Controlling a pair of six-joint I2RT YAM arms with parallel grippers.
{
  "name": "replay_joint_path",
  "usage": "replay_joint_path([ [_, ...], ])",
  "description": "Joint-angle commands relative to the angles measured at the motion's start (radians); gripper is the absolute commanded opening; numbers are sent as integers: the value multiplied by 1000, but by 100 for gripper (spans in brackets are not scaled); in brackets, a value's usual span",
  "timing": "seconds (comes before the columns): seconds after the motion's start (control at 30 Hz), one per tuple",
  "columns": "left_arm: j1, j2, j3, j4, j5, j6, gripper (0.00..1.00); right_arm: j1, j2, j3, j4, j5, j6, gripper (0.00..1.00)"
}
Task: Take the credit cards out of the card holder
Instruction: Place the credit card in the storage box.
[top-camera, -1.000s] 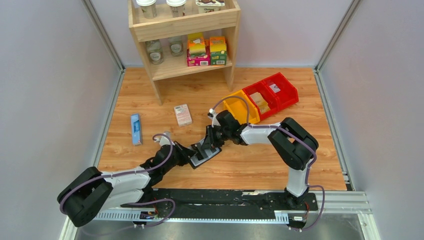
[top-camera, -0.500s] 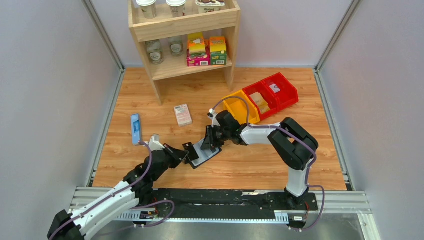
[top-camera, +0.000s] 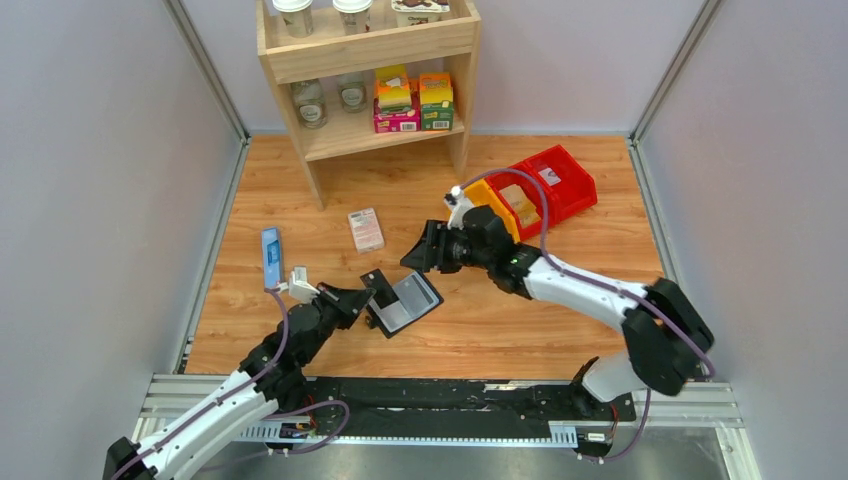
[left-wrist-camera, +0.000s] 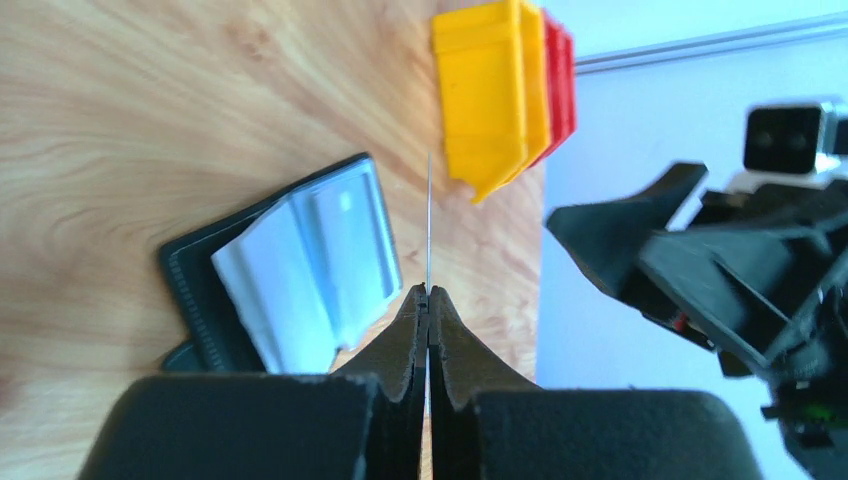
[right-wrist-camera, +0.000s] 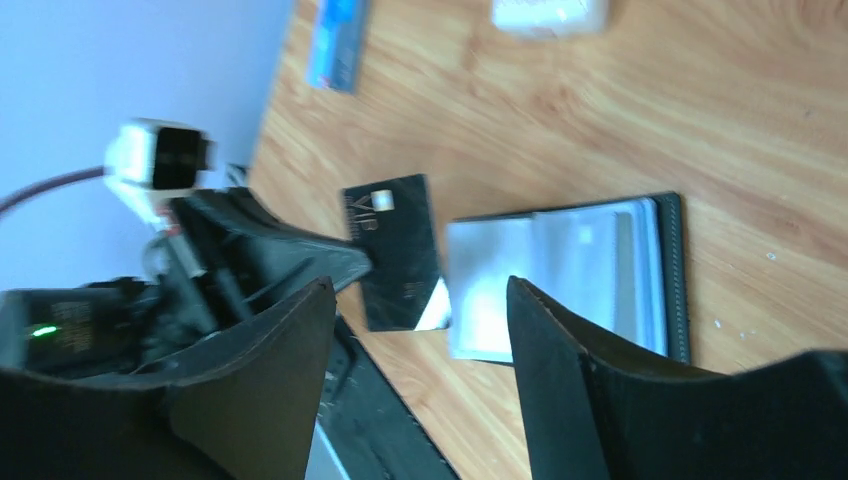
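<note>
Beside the card holder (top-camera: 415, 303), our left gripper (top-camera: 360, 298) pinches a credit card (top-camera: 379, 283), seemingly stiff and slick, by its edge; our right gripper (top-camera: 422, 250) gapes empty.

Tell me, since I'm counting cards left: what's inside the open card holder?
The card holder shows only pale clear pocket sleeves; no dark card is plainly visible in them. Lower sleeves are covered by the top ones, so cards there cannot be ruled out.

Bright, even overhead light, soft faint shadows on the tabletop (top-camera: 250, 200), white glare on the clear pockets of the card holder (right-wrist-camera: 600, 270) and one corner of the credit card (right-wrist-camera: 395, 240), right wrist view smeared by motion blur, left gripper (left-wrist-camera: 428, 292) near the lens soft, unfocused
</note>
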Motion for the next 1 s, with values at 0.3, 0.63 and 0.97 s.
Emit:
replay_joint_path([
  [0.3,-28,348,84,645,-40,-99,0,113,-339,-327,381,272,374,70],
  [0.63,-106,473,147,788,-112,-101,0,156,-292,-321,517,300,399,65],
  [0.97,-139,513,141,859,-123,-110,0,155,-239,-286,585,303,370,36],
])
